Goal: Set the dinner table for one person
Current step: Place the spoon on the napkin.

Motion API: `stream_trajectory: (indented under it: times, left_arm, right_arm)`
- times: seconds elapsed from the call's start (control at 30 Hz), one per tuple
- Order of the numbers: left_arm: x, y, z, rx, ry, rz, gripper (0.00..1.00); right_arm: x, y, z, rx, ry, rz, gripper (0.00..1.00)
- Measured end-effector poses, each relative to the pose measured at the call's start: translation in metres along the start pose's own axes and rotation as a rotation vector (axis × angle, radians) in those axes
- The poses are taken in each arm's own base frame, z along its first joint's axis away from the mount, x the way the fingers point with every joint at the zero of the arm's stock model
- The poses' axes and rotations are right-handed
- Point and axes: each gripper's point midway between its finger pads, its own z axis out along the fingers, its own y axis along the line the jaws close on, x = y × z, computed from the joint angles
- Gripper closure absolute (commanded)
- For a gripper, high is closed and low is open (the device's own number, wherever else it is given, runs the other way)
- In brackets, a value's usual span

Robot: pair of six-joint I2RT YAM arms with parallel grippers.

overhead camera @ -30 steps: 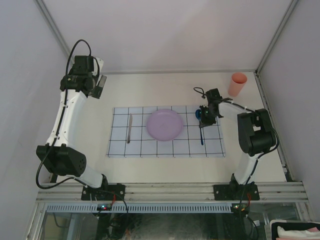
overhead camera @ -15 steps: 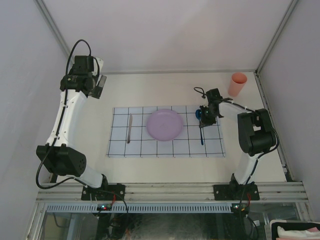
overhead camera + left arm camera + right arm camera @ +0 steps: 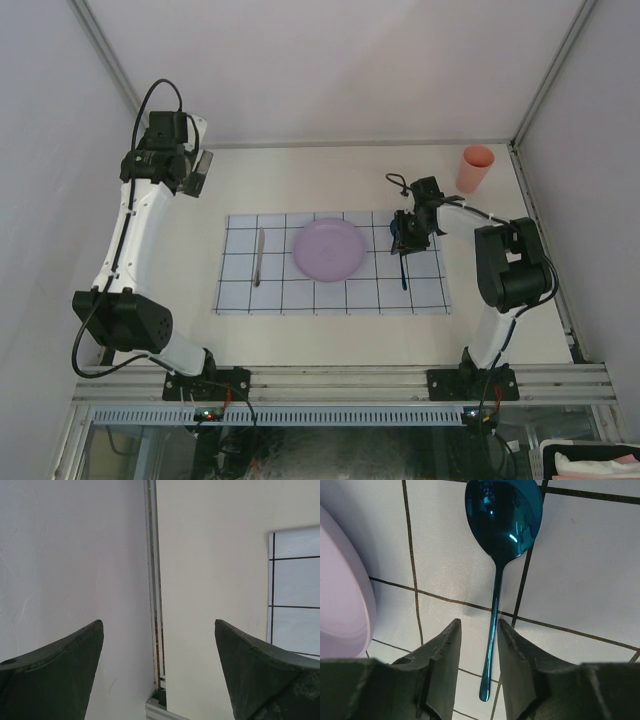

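A blue spoon (image 3: 502, 525) lies flat on the grid-patterned cloth (image 3: 240, 290), right of the lilac plate (image 3: 328, 249); its handle (image 3: 403, 270) points toward the near edge. My right gripper (image 3: 479, 622) hovers low over it with its jaws parted, the handle lying between the fingers and close to the right one. The plate's rim (image 3: 340, 595) shows at the left of the right wrist view. A silver knife (image 3: 259, 256) lies on the cloth left of the plate. My left gripper (image 3: 200, 172) hangs open and empty over the dinner table (image 3: 300, 180) at the far left.
A salmon-pink cup (image 3: 475, 168) stands upright at the back right corner, off the cloth. The left wrist view shows the table's left rail (image 3: 152, 580), the white side wall and a corner of the cloth (image 3: 300, 580).
The right gripper's jaws have parted from the spoon handle, which now rests on the cloth. The left arm has not moved.
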Motion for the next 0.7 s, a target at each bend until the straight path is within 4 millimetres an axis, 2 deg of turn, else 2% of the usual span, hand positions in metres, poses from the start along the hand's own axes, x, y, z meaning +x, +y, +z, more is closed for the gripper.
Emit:
stream_trajectory:
  times: [0.2, 0.37, 0.43, 0.53, 0.6, 0.7]
  left_arm:
    - [0.000, 0.000, 0.000, 0.000, 0.000, 0.001, 0.05]
    - [0.000, 0.001, -0.002, -0.003, -0.003, 0.000, 0.05]
    - [0.001, 0.002, -0.003, -0.004, -0.005, -0.001, 0.05]
    - [0.003, 0.001, -0.003, -0.003, -0.003, 0.000, 0.05]
    - [0.003, 0.001, -0.003, -0.003, -0.004, -0.001, 0.05]
    - [0.003, 0.001, -0.003, -0.003, -0.004, -0.001, 0.05]
  right_arm:
    - [-0.001, 0.003, -0.001, -0.014, -0.004, -0.003, 0.52]
    - [-0.011, -0.009, -0.009, 0.037, -0.041, -0.020, 0.46]
    - [-0.028, -0.016, -0.018, 0.063, -0.088, -0.037, 0.43]
    - [-0.069, -0.021, -0.041, 0.091, -0.200, -0.081, 0.36]
    - [-0.103, -0.025, -0.065, 0.117, -0.309, -0.123, 0.31]
    - [-0.137, -0.035, -0.091, 0.165, -0.418, -0.166, 0.25]
